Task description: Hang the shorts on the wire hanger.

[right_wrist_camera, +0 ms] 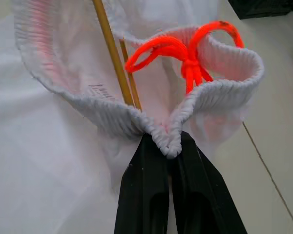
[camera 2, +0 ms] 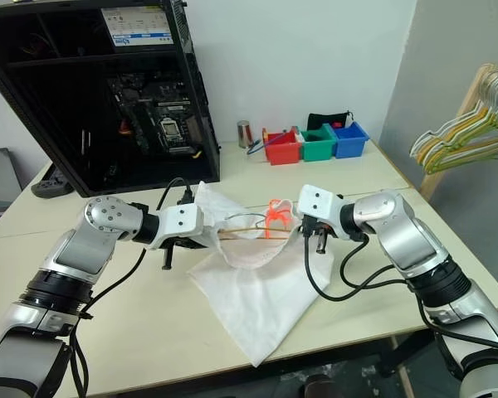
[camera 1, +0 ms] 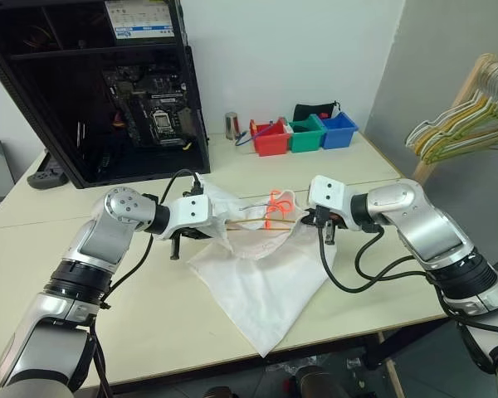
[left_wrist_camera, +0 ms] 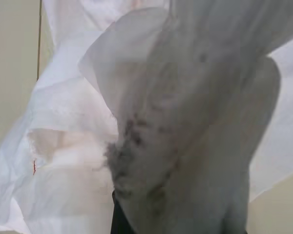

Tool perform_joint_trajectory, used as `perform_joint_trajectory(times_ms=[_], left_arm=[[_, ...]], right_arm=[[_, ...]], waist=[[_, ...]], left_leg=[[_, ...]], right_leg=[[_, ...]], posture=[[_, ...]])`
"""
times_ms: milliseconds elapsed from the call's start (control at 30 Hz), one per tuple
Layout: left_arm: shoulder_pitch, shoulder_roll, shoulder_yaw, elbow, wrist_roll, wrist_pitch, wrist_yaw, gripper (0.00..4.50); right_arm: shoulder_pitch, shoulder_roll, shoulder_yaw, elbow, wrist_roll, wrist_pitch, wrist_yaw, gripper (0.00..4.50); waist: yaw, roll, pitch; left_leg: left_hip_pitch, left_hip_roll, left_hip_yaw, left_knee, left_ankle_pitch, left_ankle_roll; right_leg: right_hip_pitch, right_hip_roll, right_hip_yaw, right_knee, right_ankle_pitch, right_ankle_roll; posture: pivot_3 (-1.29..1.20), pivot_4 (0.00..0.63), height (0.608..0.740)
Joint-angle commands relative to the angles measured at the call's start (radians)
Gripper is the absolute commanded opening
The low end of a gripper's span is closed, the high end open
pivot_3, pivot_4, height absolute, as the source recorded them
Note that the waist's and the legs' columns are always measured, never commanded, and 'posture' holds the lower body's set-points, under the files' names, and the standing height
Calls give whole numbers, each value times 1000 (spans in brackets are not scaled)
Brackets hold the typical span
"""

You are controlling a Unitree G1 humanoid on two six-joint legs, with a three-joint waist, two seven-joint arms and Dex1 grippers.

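Both grippers (right_wrist_camera: pixel 168 146) (camera 2: pixel 201 235) pinch the shorts (camera 2: pixel 257 290); wire hanger (camera 2: pixel 241 235) lies crosswise inside waistband

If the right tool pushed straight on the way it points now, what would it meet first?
The right tool is shut on the shorts' ribbed waistband, so that fabric comes first. Just beyond lie the wire hanger's rods inside the waistband and the orange drawstring bow; depth between them is unclear.
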Motion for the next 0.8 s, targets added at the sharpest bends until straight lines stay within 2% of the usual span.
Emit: perform_joint_trajectory(times_ms=[33, 333, 433, 533, 667, 800], left_arm=[[-33, -16, 13, -24, -16, -12, 21, 0], [-47, -20, 13, 16, -12, -38, 30, 0], [-51, -33, 11, 14, -16, -37, 38, 0], [-56, -43, 12, 14, -20, -32, 40, 0], [-55, -47, 12, 16, -17, -33, 44, 0], [-45, -42, 17, 0, -21, -24, 48, 0]], right_arm=[[-21, -58, 5, -31, -44, -108, 56, 667], [-25, -157, -42, -64, -29, -141, 173, 3011], [-18, -165, -29, -53, -47, -129, 192, 3733], [-20, -127, 6, 40, -99, -115, 156, 4405], [-55, -44, 21, 157, -136, -134, 112, 4470], [-74, -15, 61, 240, -190, -216, 116, 4470]], waist=[[0, 0, 0], [0, 0, 0], [-1, 0, 0], [-1, 0, 0], [-3, 0, 0], [-2, 0, 0]], left_leg=[[0, 0, 0, 0, 0, 0], [0, 0, 0, 0, 0, 0], [0, 0, 1, 0, 0, 0], [0, 0, 0, 0, 0, 0], [0, 0, 1, 0, 0, 0], [0, 0, 1, 0, 0, 0]], right_leg=[[0, 0, 0, 0, 0, 0], [0, 0, 0, -1, -1, 2], [0, 0, 0, -1, -2, 3], [0, 0, 0, -1, -2, 3], [0, 0, 0, 0, 0, 0], [0, 0, 0, 0, 0, 0]], posture=[[-125, 0, 740], [-135, 0, 740], [-136, 0, 740], [-133, 0, 740], [-124, 0, 740], [-102, 0, 740]])
